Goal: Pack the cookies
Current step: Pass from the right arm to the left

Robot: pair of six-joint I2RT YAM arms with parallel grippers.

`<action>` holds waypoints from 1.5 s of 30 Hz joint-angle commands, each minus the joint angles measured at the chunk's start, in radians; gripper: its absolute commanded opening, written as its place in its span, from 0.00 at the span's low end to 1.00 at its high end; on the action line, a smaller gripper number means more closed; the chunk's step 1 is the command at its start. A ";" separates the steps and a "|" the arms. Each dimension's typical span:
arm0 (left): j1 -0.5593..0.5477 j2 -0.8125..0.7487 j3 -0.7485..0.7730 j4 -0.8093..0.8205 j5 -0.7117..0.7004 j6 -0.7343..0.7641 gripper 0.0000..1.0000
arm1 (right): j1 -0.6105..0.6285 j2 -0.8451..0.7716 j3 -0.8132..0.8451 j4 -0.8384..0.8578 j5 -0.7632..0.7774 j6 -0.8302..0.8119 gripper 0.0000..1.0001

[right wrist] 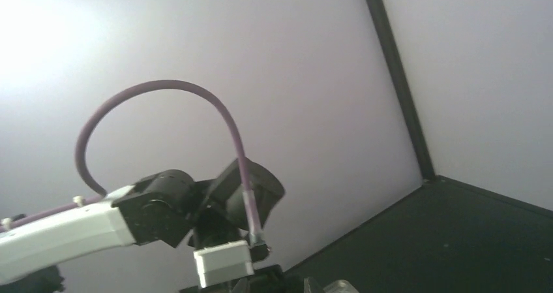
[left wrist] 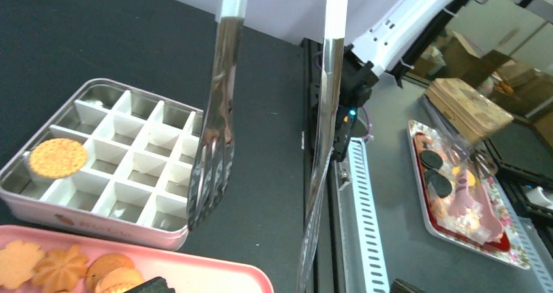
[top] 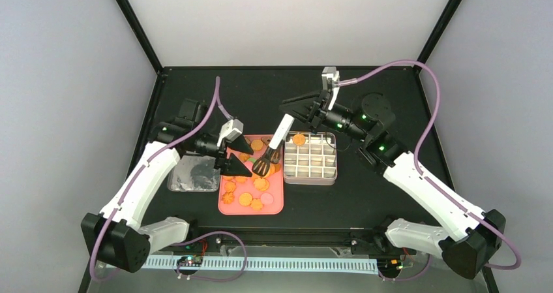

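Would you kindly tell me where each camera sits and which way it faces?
Top external: above and behind the bases, looking down on the table; left arm and right arm show whole.
Left wrist: faces right, past the tongs and gridded tin, toward the right arm; own fingers barely show.
Right wrist: faces left and upward at the walls; the left arm shows, own fingers unclear.
Shared: top and left wrist both show the tin's single cookie.
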 commanded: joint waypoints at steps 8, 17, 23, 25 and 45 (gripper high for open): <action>-0.090 0.031 0.038 -0.034 0.050 -0.019 0.71 | 0.016 0.029 -0.019 0.140 -0.040 0.068 0.01; -0.118 0.031 0.019 -0.006 0.028 -0.048 0.41 | 0.028 0.057 -0.008 0.198 -0.041 0.083 0.01; -0.120 0.049 0.028 -0.024 0.033 -0.033 0.02 | 0.034 0.072 -0.015 0.241 -0.072 0.112 0.01; -0.120 0.050 0.032 -0.031 0.037 -0.029 0.02 | 0.034 0.073 -0.016 0.239 -0.086 0.116 0.03; -0.120 -0.014 0.019 0.080 0.003 -0.118 0.02 | 0.032 -0.019 -0.203 0.048 0.070 0.079 1.00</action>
